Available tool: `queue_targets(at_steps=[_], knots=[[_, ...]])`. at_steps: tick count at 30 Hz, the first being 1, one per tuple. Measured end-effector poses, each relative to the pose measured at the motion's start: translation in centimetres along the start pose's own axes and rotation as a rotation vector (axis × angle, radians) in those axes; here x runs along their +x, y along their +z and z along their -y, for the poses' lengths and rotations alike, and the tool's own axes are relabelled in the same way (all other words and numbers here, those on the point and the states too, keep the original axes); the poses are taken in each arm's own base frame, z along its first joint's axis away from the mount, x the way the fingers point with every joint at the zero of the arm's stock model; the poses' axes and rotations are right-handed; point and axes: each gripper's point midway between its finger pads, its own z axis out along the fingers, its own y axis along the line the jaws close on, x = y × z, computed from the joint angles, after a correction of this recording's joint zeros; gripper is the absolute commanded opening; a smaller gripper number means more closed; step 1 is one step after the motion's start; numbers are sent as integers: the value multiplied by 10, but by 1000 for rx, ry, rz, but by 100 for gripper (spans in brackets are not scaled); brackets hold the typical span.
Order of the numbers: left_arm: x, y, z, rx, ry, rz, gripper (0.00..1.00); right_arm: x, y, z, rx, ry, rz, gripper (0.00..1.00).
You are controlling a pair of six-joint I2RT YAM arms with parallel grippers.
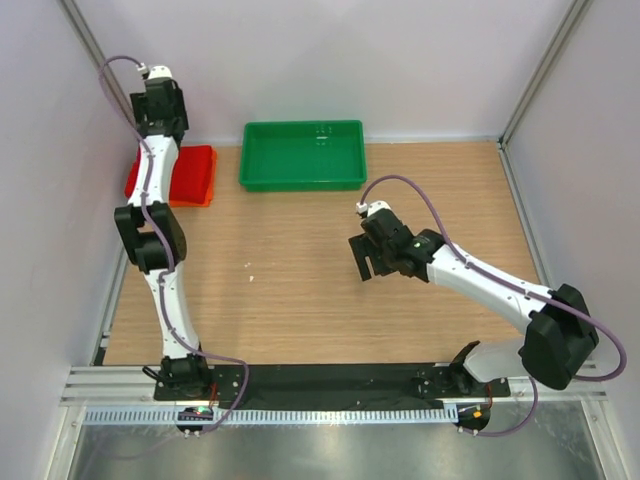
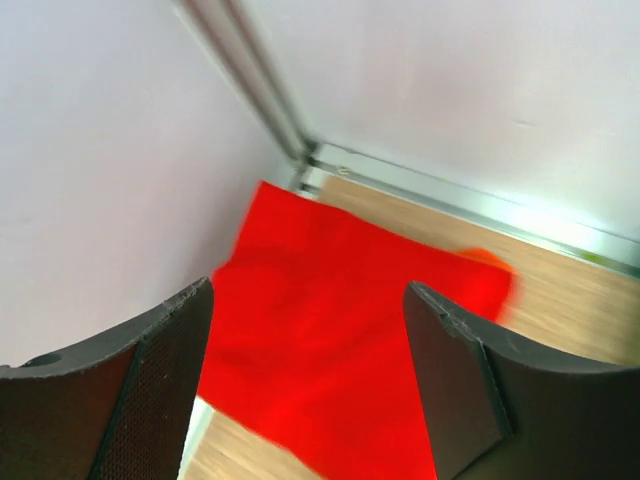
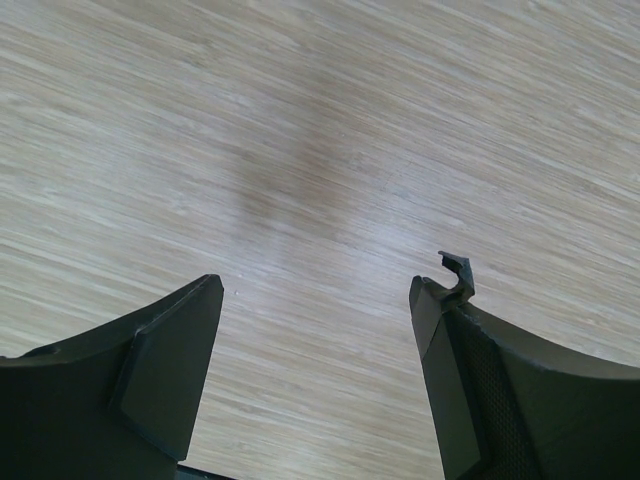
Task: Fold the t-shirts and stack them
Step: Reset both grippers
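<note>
The red shirt [image 1: 190, 170] lies as a flat, compact rectangle in the far left corner of the bench [image 1: 300, 300], close to the left wall [image 1: 50, 200]. It sits on top of the orange shirt [image 1: 188, 203], which shows only as a thin strip along the near and right edges of the pile. The left arm reaches across the pile and hides its left part from above.

The left end effector [image 2: 308, 292] hangs over that corner with its fingers [image 2: 160, 380] spread wide. They hold nothing. The wrist view looks down between them onto the red cloth, which is blurred there, with a dab of orange poking out at its far right corner. The fingers hang well above the cloth.

The tray [image 1: 300, 184] stands at the back of the bench, just right of the pile and apart from it.

The right end effector [image 1: 368, 268] is out over the middle of the bench, right of centre, well away from both shirts and nearer to me than the tray. Its fingers [image 3: 150, 370] are also spread, with only bare wood grain between them. A small white speck [image 1: 250, 265] lies on the wood to its left.
</note>
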Motion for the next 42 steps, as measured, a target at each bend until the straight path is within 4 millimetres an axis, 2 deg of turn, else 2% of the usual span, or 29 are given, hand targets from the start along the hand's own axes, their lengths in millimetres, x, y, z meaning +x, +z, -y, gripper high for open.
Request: queue_targets(at_steps=[2, 5, 8, 12, 15, 17, 19, 20, 22, 25, 27, 29, 34, 38, 40, 42], knots=[[-7, -24, 18, 39, -9, -2, 77, -3, -5, 0, -9, 21, 20, 83], [6, -63, 47, 134, -51, -59, 78, -3, -13, 0, -23, 59, 51, 83], [38, -107, 70, 242, -109, -156, 86, 2, -19, 0, -45, 109, 84, 83], [78, -170, 97, 364, -157, -270, 89, 22, -24, 1, -87, 198, 121, 84], [108, -239, 130, 503, -170, -336, 90, 36, -25, 1, -126, 289, 169, 86], [132, -291, 144, 605, -183, -371, 92, 49, -24, 1, -161, 373, 219, 88], [159, -349, 147, 721, -218, -398, 93, 60, -23, 1, -195, 460, 263, 89], [174, -373, 143, 775, -247, -410, 100, 66, -22, 0, -223, 516, 294, 89], [191, -409, 131, 865, -359, -416, 100, 84, -19, 0, -273, 628, 334, 90], [213, -437, 114, 949, -538, -409, 100, 97, -18, 0, -351, 771, 400, 93], [227, -452, 103, 1006, -637, -401, 100, 73, -40, -2, -456, 871, 512, 98], [239, -464, 97, 1053, -719, -405, 100, 60, -57, -2, -527, 947, 572, 100], [251, -485, 87, 1210, -993, -369, 100, 74, -41, -8, -499, 1013, 456, 100], [266, -488, 97, 1244, -1058, -478, 100, 63, -55, -10, -572, 1086, 485, 100], [264, -493, 99, 1269, -1087, -508, 100, 56, -65, -10, -621, 1120, 514, 100], [249, -501, 95, 1319, -1142, -497, 100, 55, -67, -10, -631, 1141, 509, 100]])
